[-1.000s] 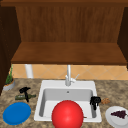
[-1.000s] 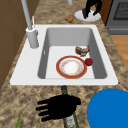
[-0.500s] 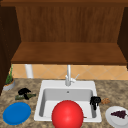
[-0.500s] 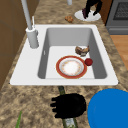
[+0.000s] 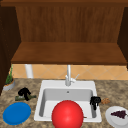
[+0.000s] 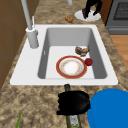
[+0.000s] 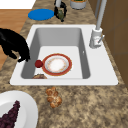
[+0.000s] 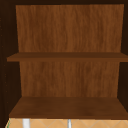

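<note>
A green bottle [image 6: 72,120] lies on the counter left of the sink, its neck toward the basin. My left hand [image 6: 73,102] sits on top of it, fingers curled round its body; the front view shows this left hand [image 5: 24,92] over the bottle [image 5: 28,97], and the right side view shows the hand [image 7: 63,10] arched about the bottle [image 7: 60,14]. A blue plate [image 5: 16,113] lies just in front. My right hand [image 5: 95,101] hangs at the sink's right rim, fingers relaxed and pointing down, holding nothing; this hand [image 7: 14,45] is also in the right side view.
The white sink [image 6: 25,65] holds a red-rimmed plate [image 6: 71,67], a small red fruit [image 6: 88,61] and a brown piece of food [image 6: 82,50]. Behind it stands the faucet [image 5: 68,76]. A pastry [image 7: 53,97] and a white plate with grapes [image 7: 22,105] lie at the right; a plant pot [image 5: 9,84] far left.
In the left side view my left hand has slid right across the counter and come down over the green bottle, its fingers curling. The right hand has stayed put.
</note>
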Robot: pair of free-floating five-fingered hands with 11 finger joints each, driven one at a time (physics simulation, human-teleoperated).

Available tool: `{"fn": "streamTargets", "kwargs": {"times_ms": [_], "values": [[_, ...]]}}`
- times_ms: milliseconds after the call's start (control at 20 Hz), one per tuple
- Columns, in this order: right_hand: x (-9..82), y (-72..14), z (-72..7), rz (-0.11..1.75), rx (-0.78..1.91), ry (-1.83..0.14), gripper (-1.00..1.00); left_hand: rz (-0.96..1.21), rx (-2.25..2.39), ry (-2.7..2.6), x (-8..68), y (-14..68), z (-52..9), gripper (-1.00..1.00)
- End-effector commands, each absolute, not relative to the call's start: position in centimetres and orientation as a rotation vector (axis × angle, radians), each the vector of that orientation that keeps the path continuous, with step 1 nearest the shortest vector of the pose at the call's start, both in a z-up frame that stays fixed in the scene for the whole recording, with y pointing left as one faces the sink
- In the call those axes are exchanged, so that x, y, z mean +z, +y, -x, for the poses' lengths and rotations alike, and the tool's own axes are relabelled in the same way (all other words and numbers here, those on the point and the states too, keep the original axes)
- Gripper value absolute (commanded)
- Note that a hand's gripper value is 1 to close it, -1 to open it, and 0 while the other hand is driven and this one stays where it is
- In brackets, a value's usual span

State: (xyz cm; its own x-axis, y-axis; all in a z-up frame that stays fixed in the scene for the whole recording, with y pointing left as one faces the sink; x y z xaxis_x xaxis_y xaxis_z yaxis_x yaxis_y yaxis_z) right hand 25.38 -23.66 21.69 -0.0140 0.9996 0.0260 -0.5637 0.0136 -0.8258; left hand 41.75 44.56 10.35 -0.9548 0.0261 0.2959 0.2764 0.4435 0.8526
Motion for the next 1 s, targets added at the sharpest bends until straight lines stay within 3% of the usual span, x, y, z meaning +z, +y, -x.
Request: {"fn": "streamTargets", "kwargs": {"times_ms": [0, 350, 950], "values": [[21.7, -23.7, -25.4, 0.734, 1.435, -0.782, 0.0, 0.273, -1.503, -2.47, 10.4, 45.6, -42.0, 1.0], [21.7, -23.7, -25.4, 0.734, 1.435, -0.782, 0.0, 0.304, -1.571, -2.432, 15.6, 44.8, -43.9, 1.0], [21.7, -23.7, -25.4, 0.734, 1.435, -0.782, 0.0, 0.266, -1.54, -2.478, 24.7, 40.0, -40.3, 1.0]]}}
